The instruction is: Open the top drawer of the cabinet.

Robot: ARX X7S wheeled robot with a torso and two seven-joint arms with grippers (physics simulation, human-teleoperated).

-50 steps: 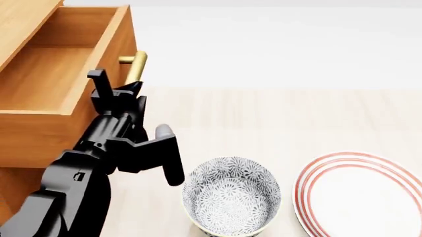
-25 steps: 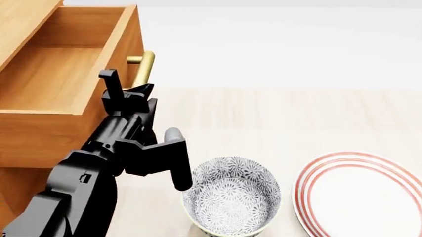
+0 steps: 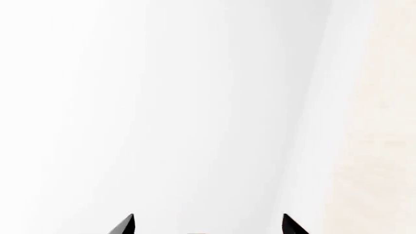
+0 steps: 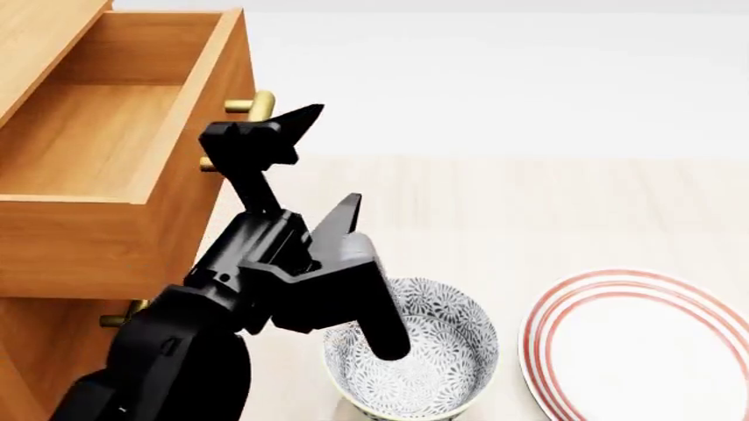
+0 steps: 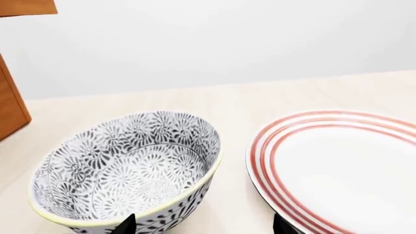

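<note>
1. Far left in the head view, the cabinet (image 4: 47, 351) fills the edge, with the top drawer (image 4: 105, 132) pulled well out so its pale wood box lies open to view.
2. On that drawer's front, the brass handle (image 4: 260, 105) pokes out to the right of the orange-brown panel, partly behind the black arm.
3. Lower down the cabinet, a bit of a second brass handle (image 4: 117, 319) peeks out beneath the open drawer.
4. Just right of the drawer, the left tool (image 4: 333, 167) is raised, fingers spread wide apart with nothing between them; one tip sits right beside the handle, and I can't tell whether it touches it.
5. The left wrist view shows only two black fingertips (image 3: 124, 225) against a white background, parted and bare.
6. Right of the drawer and nearer the robot, the patterned bowl (image 4: 412, 355) stands upright on the counter (image 4: 538, 210), the left arm's wrist crossing in front of its rim.
7. Further right again, well apart from the drawer, the red-ringed plate (image 4: 641, 346) lies flat just beside the bowl.
8. In the right wrist view, the right tool (image 5: 204, 225) shows two dark tips spaced apart low over the bowl and plate, holding nothing.
</note>
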